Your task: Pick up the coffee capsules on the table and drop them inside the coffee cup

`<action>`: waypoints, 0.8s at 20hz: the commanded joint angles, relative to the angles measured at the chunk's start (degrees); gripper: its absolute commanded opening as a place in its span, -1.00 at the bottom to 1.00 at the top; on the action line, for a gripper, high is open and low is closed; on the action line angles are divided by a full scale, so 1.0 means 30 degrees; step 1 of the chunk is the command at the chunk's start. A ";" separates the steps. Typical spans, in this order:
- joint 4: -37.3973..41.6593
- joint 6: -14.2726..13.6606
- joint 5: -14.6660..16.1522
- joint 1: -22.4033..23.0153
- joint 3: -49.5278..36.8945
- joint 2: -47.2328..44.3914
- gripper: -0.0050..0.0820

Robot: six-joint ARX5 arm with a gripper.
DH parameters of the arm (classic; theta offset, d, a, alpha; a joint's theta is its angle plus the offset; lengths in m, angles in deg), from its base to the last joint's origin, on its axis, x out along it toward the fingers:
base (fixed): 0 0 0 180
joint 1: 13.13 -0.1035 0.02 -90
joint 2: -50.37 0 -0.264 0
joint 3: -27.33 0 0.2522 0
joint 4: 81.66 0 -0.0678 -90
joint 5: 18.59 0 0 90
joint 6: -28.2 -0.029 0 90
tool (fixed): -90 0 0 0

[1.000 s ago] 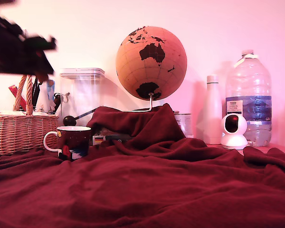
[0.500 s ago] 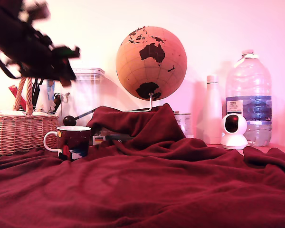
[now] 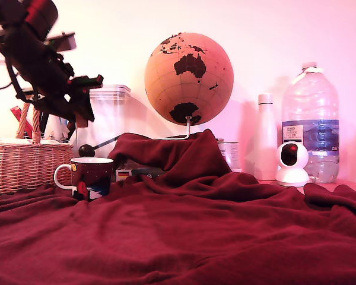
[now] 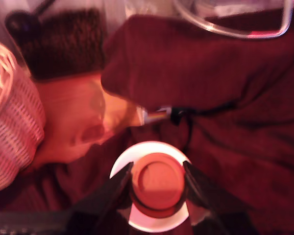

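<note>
The exterior camera sat low, near the worktop (image 3: 225, 237), facing level across the cloth toward the back wall. The wrist camera looked steeply down past the claw (image 4: 158, 183), close above the coffee cup (image 4: 122, 164). Both views shared that cup (image 3: 92, 177) and the basket (image 3: 24, 165).

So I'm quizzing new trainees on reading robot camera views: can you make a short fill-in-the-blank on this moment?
1. The gripper is shut on an orange-brown ____.
2. In the wrist view, the held capsule hangs directly over the white inside of the ____.
3. In the exterior view, the coffee cup stands just to the right of a woven ____.
4. The table is covered by a dark ____ cloth.

Missing words: capsule; cup; basket; red
</note>
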 commanded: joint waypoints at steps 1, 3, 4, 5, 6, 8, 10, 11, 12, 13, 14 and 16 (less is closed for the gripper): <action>-0.1282 -0.0066 0.0379 -0.0051 0.1042 -0.1093 -0.39; -0.2900 -0.0066 0.0539 -0.0102 0.2455 -0.2040 -0.39; -0.3424 -0.0066 0.0546 -0.0102 0.3009 -0.2484 -0.39; -0.3949 -0.0066 0.0546 -0.0102 0.3592 -0.2900 -0.39; -0.4590 -0.0073 0.0554 -0.0102 0.4109 -0.3198 -0.39; -0.5595 -0.0073 0.0539 -0.0102 0.4903 -0.3679 -0.39; -0.6251 -0.0073 0.0546 -0.0124 0.5413 -0.4095 -0.39; -0.6390 -0.0073 0.0546 -0.0160 0.5428 -0.4167 -0.39; -0.6455 -0.0066 0.0546 -0.0160 0.5428 -0.4313 -0.39; -0.6543 -0.0066 0.0546 -0.0160 0.5428 -0.4401 -0.39; -0.6623 -0.0066 0.0546 -0.0153 0.5428 -0.4430 -0.39; -0.6615 -0.0066 0.0546 -0.0160 0.5428 -0.4488 -0.39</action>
